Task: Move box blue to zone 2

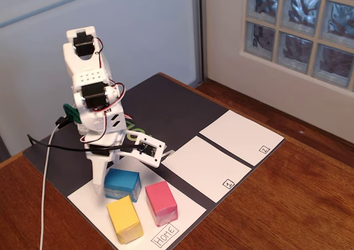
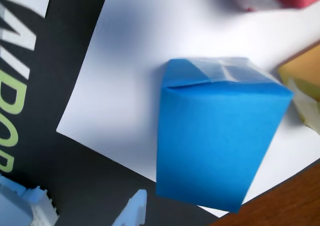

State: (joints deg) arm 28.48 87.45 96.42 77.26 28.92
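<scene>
The blue rectangular paper box (image 1: 123, 183) sits on the far left of the white Home sheet (image 1: 191, 212), ungrasped. Jaws open just above it. Centre them, descend straight; avoid the pink box (image 1: 161, 203).

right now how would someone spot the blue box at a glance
Find the white sheet marked Home at the dark mat's near end in the fixed view. Three blocks sit on it; the blue box is nearest the arm's base, behind the yellow block and pink block.
</scene>
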